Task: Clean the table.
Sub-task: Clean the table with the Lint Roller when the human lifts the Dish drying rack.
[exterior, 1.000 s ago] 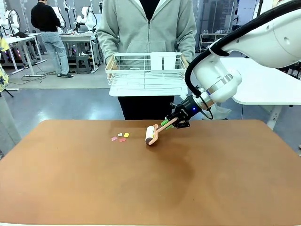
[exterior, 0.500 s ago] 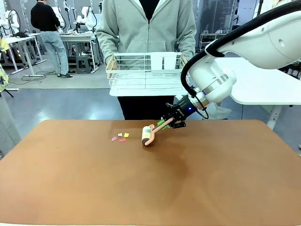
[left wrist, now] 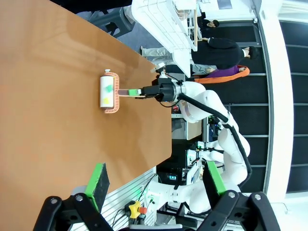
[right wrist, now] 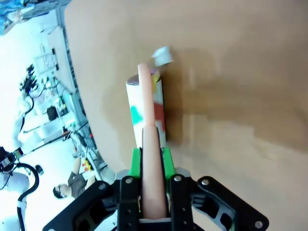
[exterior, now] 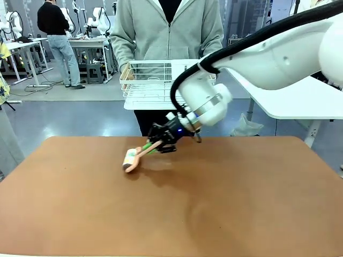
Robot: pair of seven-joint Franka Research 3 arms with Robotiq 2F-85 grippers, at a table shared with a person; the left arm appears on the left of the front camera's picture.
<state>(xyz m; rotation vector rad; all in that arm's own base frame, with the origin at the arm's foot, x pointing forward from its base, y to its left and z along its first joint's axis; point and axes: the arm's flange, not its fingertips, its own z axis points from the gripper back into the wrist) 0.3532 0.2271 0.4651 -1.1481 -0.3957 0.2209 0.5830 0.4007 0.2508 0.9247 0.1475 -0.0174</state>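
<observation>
On the table (exterior: 225, 203), reddish-brown: lint roller (exterior: 130, 159), handle pinched by right gripper (exterior: 154, 146). Item: left gripper (left wrist: 155, 166), fingers spread. Beyond: person (exterior: 166, 27) holding white wire rack (exterior: 147, 80).

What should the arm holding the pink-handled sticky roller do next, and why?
Probably lift the pink-handled white lint roller off the reddish-brown table and carry it away. The right gripper is shut on its handle, and coloured paper scraps cling to its drum, so this patch looks picked up.
</observation>
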